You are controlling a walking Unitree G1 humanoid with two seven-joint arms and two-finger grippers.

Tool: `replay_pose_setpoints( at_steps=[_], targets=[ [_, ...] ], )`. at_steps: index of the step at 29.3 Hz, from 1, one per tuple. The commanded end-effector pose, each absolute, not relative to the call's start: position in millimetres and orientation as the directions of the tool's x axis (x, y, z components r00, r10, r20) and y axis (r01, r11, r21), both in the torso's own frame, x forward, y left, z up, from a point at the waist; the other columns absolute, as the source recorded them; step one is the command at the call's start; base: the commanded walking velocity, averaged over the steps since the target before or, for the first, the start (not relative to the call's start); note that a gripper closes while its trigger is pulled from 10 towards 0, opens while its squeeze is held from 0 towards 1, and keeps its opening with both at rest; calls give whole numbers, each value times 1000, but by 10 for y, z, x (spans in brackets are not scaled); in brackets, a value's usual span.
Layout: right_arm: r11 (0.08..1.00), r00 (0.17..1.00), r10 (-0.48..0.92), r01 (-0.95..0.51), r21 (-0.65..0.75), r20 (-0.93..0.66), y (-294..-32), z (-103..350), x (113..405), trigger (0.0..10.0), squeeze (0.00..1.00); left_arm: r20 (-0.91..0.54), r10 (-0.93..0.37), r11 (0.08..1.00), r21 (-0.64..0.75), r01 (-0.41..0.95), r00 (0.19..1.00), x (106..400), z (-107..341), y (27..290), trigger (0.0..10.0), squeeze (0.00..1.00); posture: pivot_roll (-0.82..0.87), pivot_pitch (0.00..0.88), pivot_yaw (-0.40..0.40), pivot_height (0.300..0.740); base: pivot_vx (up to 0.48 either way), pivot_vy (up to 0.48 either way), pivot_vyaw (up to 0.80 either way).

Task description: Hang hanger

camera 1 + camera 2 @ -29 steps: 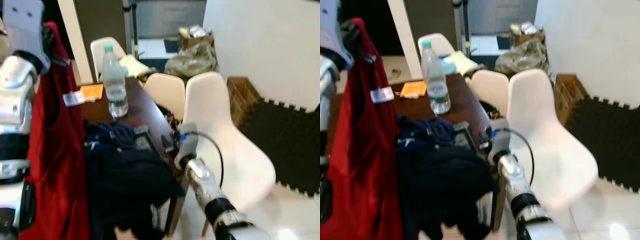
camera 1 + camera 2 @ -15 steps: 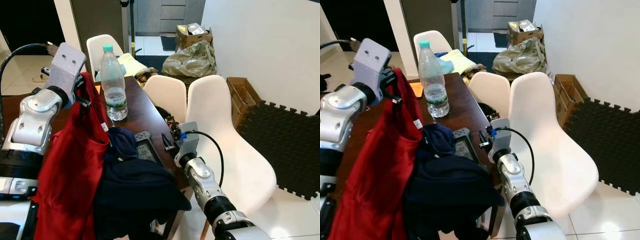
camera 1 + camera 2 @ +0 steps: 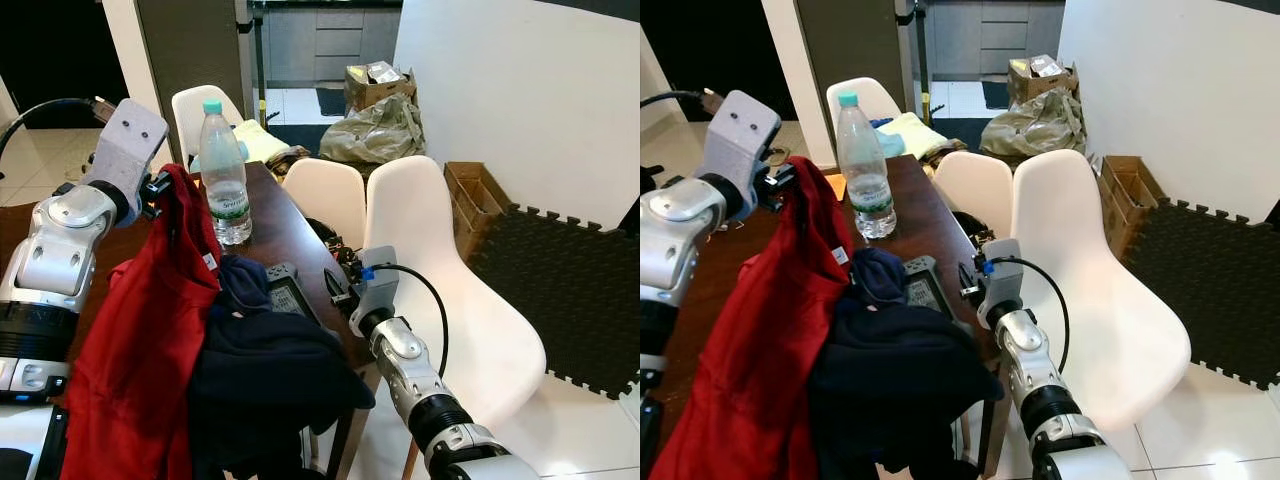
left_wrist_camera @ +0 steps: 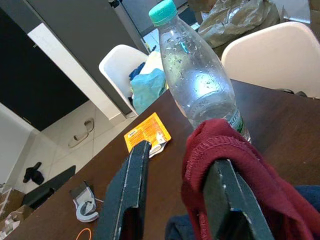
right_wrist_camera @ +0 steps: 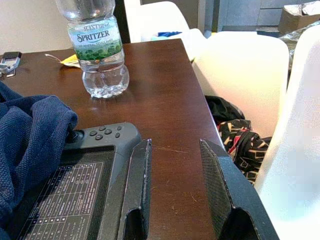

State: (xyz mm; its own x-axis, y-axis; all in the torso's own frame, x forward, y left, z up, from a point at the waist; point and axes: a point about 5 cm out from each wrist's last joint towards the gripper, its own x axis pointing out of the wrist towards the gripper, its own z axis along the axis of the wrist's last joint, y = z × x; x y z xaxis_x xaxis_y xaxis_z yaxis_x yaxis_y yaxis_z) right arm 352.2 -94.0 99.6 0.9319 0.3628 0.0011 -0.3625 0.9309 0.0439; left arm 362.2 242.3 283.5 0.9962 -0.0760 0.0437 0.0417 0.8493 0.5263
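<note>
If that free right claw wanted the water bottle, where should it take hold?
Probably around the bottle's labelled middle, coming level from the chair side of the table. It stands upright there, near that edge, and its body looks straight and round. The right claw is open and empty.

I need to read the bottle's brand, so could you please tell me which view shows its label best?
The right wrist view: the water bottle stands close there, its label facing the camera and readable. Both eye views show the whole bottle on the table, label too small. The left wrist view shows its cap and upper body.
</note>
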Motion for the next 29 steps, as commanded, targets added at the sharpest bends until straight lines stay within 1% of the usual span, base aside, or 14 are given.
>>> replay_pose_setpoints(
  at_steps=[1, 4, 6, 9, 10, 12, 14, 16, 21, 24, 25, 27, 28, 29],
  targets=[
    [932, 933, 359, -359, 56, 0, -936, 974, 3507, 10000, 0, 19, -18, 844, 536, 5, 1000, 3608, 2813, 2538, 10000, 0, 183, 0, 24, 740, 0, 0, 0],
    [932, 933, 359, -359, 56, 0, -936, 974, 3507, 10000, 0, 19, -18, 844, 536, 5, 1000, 3608, 2813, 2538, 10000, 0, 183, 0, 24, 740, 0, 0, 0],
    [929, 931, 366, -365, 59, -3, -921, 970, 3505, 10000, 0, 14, 56, 862, 504, -55, 998, 3595, 2842, 2648, 10000, 0, 185, 0, 24, 740, 0, 0, 0],
    [928, 930, 368, -367, 59, -4, -915, 968, 3504, 10000, 0, 8, 82, 870, 486, -76, 997, 3588, 2849, 2692, 10000, 0, 185, 0, 25, 740, 0, 0, 0],
    [928, 929, 370, -369, 59, -5, -911, 967, 3503, 10000, 0, -1, 84, 891, 448, -75, 996, 3583, 2853, 2711, 10000, 1000, 187, 0, 24, 740, 0, 0, 0],
    [927, 929, 371, -370, 59, -6, -909, 965, 3503, 10000, 0, -11, 73, 911, 409, -62, 997, 3580, 2850, 2709, 10000, 1000, 187, 0, 24, 740, 0, 0, 0],
    [926, 927, 374, -373, 58, -11, -905, 958, 3501, 10000, 0, -36, 39, 949, 314, -26, 999, 3576, 2845, 2664, 10000, 1000, 187, 0, 25, 740, 0, 0, 0],
    [926, 927, 375, -374, 58, -13, -904, 955, 3500, 10000, 0, -51, 31, 956, 294, -15, 998, 3574, 2838, 2653, 10000, 1000, 187, 0, 25, 740, 0, 0, 0],
    [925, 926, 378, -377, 57, -18, -899, 947, 3497, 10000, 0, -103, 33, 952, 306, 1, 994, 3563, 2793, 2655, 10000, 1000, 186, 0, 25, 740, 0, 0, 0],
    [925, 925, 378, -377, 56, -18, -898, 948, 3498, 10000, 0, -99, 31, 948, 317, 2, 995, 3563, 2799, 2653, 10000, 1000, 185, 0, 26, 740, 0, 0, 0],
    [925, 926, 378, -376, 55, -18, -902, 951, 3501, 10000, 0, -15, -62, 964, 259, 63, 998, 3575, 2899, 2536, 10000, 1000, 185, 0, 26, 740, 0, 0, 0],
    [925, 926, 378, -376, 55, -18, -902, 951, 3501, 10000, 0, -15, -62, 964, 259, 63, 998, 3575, 2899, 2536, 10000, 1000, 185, 0, 26, 740, 0, 0, 0],
    [925, 926, 377, -376, 54, -18, -907, 953, 3503, 10000, 0, 101, -165, 984, 90, 156, 981, 3570, 3047, 2384, 10000, 1000, 183, 0, 26, 740, 0, 0, 0],
    [925, 926, 377, -376, 51, -20, -916, 949, 3503, 10000, 0, 271, -177, 955, -185, 231, 946, 3547, 3294, 2328, 10000, 302, 183, 0, 26, 740, 0, 0, 0]
  ],
)
